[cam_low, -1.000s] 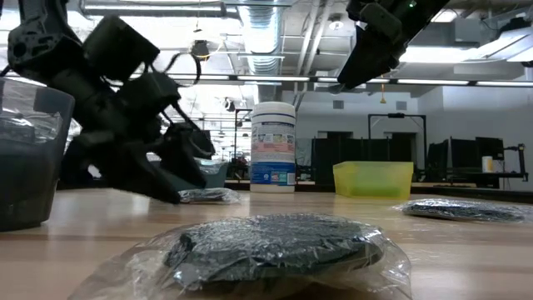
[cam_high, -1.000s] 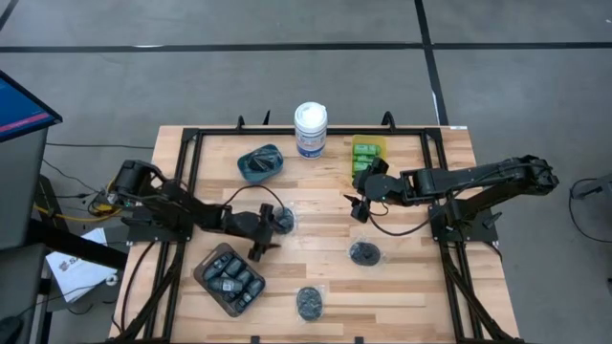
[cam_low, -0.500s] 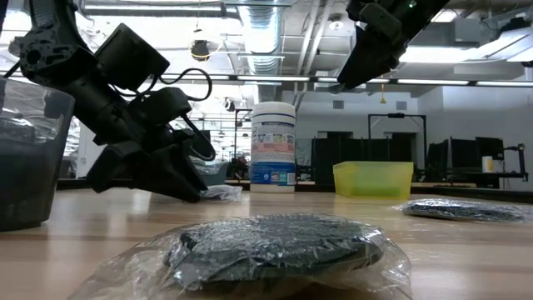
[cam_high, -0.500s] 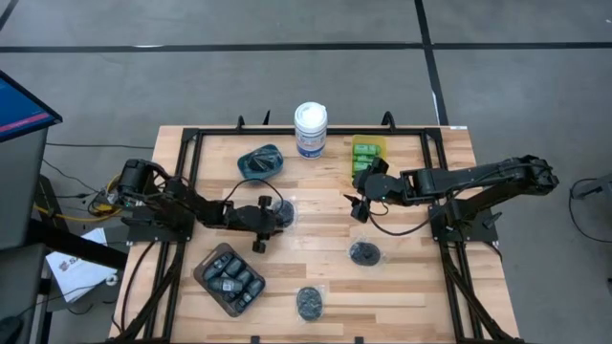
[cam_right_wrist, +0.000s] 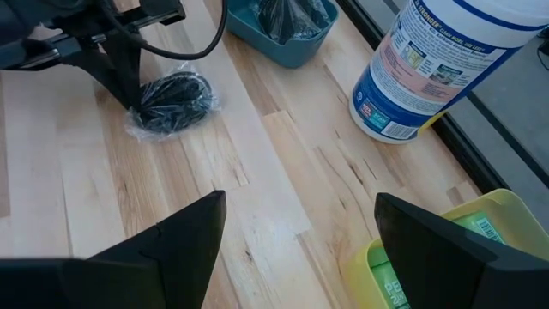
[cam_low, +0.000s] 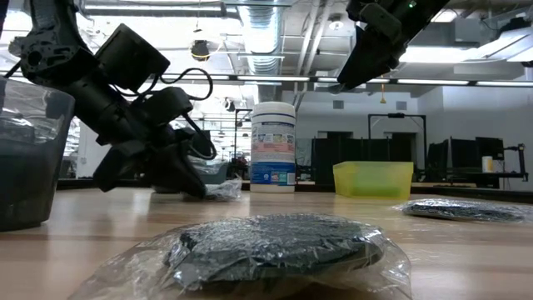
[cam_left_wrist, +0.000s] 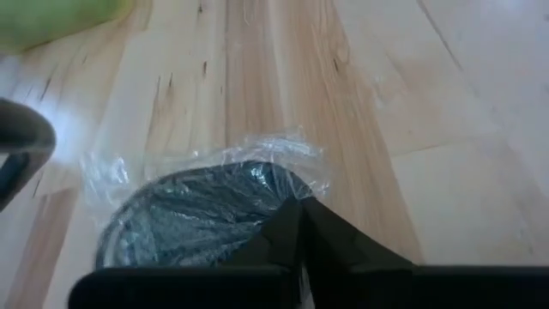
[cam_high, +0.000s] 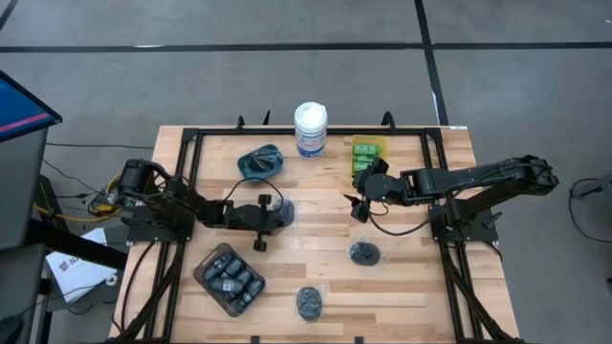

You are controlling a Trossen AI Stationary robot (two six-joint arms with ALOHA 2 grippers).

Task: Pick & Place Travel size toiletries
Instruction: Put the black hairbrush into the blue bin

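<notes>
Pale wood table [cam_high: 316, 258] under me: my left gripper [cam_high: 275, 214] is down on a wrapped dark round piece [cam_right_wrist: 174, 99] near the teal bin [cam_high: 259, 162], fingers pinched narrow on its plastic wrap. My right gripper [cam_high: 359, 205] hangs above the table beside the yellow bin [cam_high: 368, 145] of green mini bottles [cam_high: 363, 155], fingers spread wide (holding nothing).

My left tool [cam_high: 271, 214] reaches low toward mid-table, fingers pinched together at their tips. My right tool [cam_high: 357, 208] hangs raised, its fingers [cam_right_wrist: 163, 249] spread wide.
</notes>
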